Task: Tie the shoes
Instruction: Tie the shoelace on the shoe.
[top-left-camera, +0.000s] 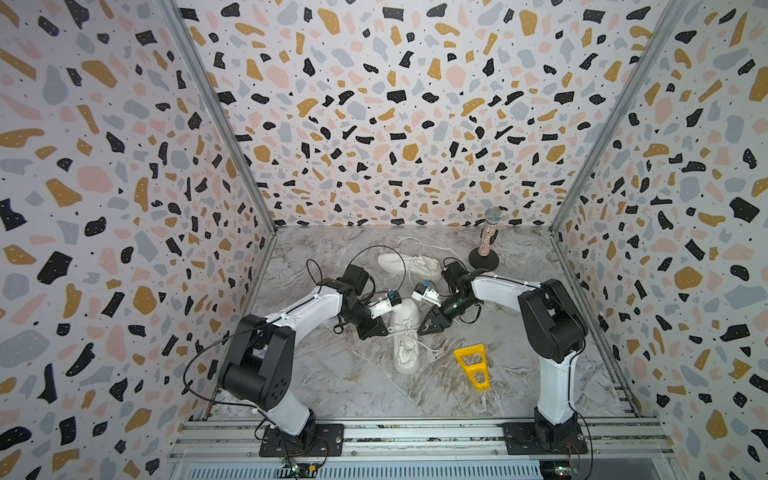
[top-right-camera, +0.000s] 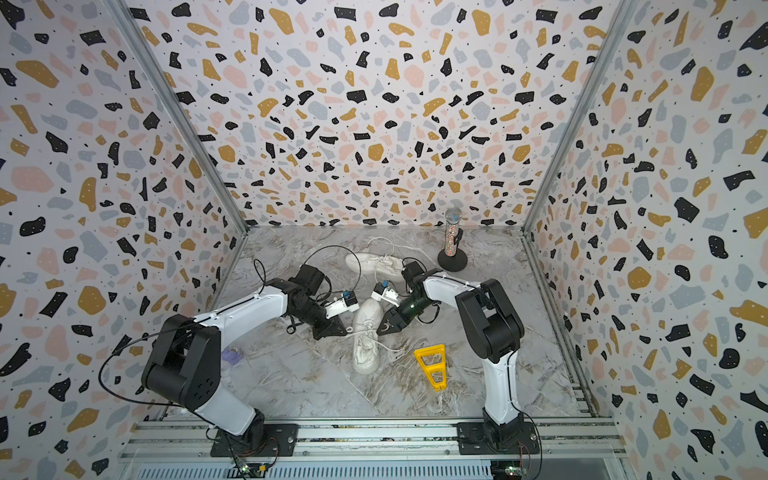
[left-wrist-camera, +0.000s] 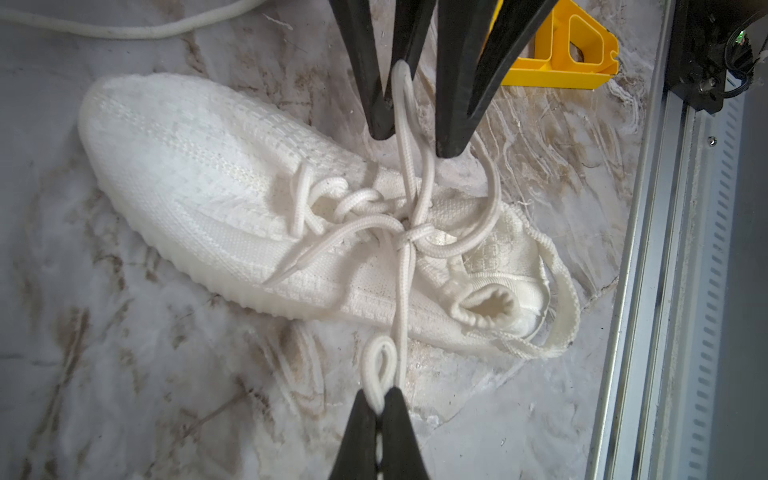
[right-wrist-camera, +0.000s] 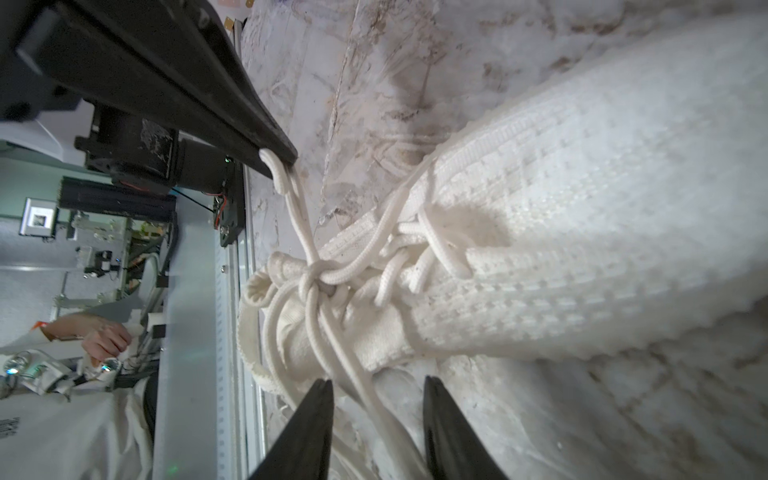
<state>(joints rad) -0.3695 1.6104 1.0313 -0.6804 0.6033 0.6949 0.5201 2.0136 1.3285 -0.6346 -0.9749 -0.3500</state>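
One white shoe (top-left-camera: 405, 338) (top-right-camera: 365, 345) lies at mid-floor between both arms, and the left wrist view shows it side-on (left-wrist-camera: 208, 183). A second white shoe (top-left-camera: 409, 264) lies behind it with loose laces. My left gripper (left-wrist-camera: 378, 401) (top-left-camera: 385, 332) is shut on a lace loop (left-wrist-camera: 380, 361) pulled out from the knot (left-wrist-camera: 409, 237). My right gripper (right-wrist-camera: 378, 386) (top-left-camera: 422, 330) stands open on the shoe's other side. Lace strands (right-wrist-camera: 357, 374) of the other loop run between its fingers (left-wrist-camera: 451, 124).
A yellow triangular frame (top-left-camera: 471, 365) lies on the marble floor to the right of the near shoe. A speckled microphone on a round black stand (top-left-camera: 489, 237) stands at the back right. Patterned walls close three sides; a metal rail (top-left-camera: 415, 434) runs along the front.
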